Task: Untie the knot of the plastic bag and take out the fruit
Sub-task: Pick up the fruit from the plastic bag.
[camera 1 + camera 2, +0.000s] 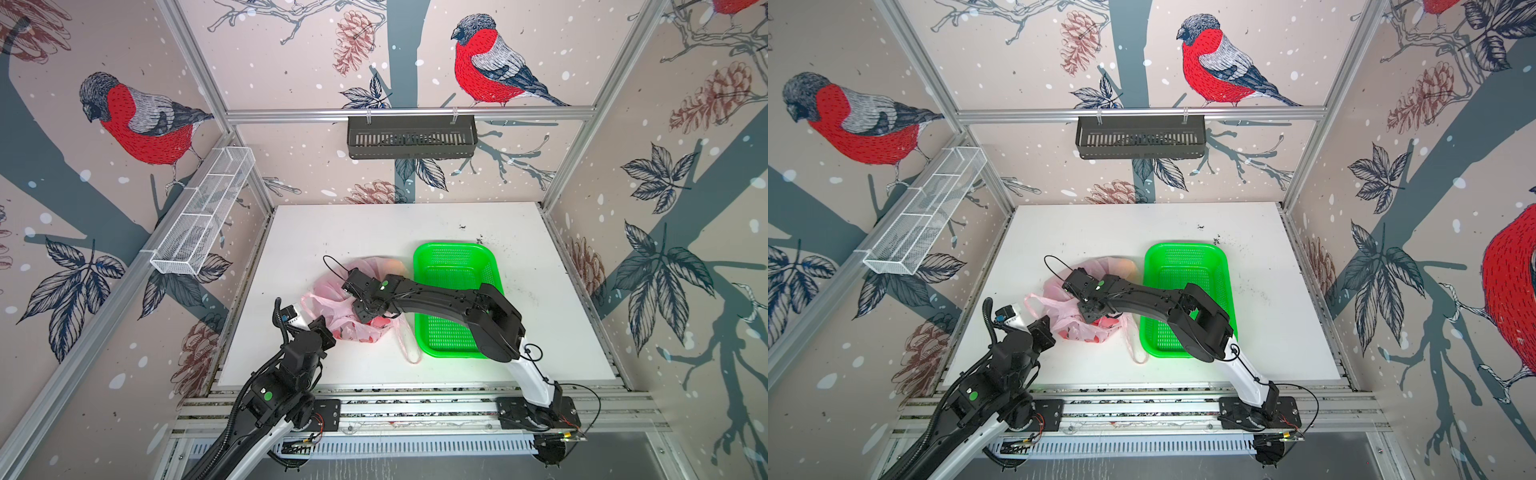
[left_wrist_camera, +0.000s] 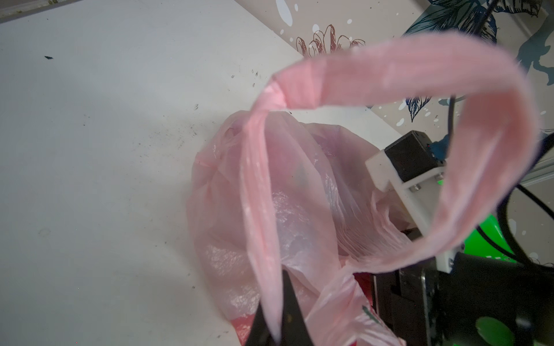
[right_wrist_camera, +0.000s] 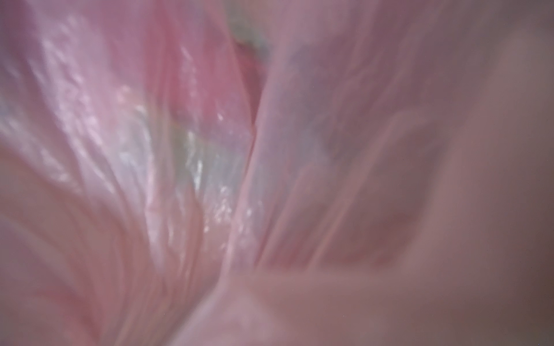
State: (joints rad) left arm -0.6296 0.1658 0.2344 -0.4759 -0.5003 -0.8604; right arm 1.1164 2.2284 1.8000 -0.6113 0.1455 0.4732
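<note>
On the left wall a white wire-mesh shelf (image 1: 203,212) is hanging over the white tabletop (image 1: 374,228). Below it the left gripper (image 1: 328,328) is reaching in from the front left corner, and in the left wrist view its black fingers (image 2: 292,314) are pressing together on a flat strip of one handle of the thin translucent pale pink plastic bag (image 1: 326,286). That handle loop (image 2: 449,75) is arching up and over towards the wrist. The bag is lying crumpled near the middle of the table, just left of the basket, its mouth facing the robot. The right gripper (image 1: 365,316) is dipping into that mouth from the right. Its fingertips are hiding among the folds, and the right wrist view is showing only blurred pink film (image 3: 209,149), so I cannot tell whether its jaws are apart or together. An orange ball of fruit (image 1: 395,266) is showing through the film at the bag's far end, and something red (image 1: 380,322) is sitting inside by the right gripper. The second handle loop (image 1: 405,345) is lying slack on the table, beside the bright green perforated plastic basket (image 1: 457,262).
</note>
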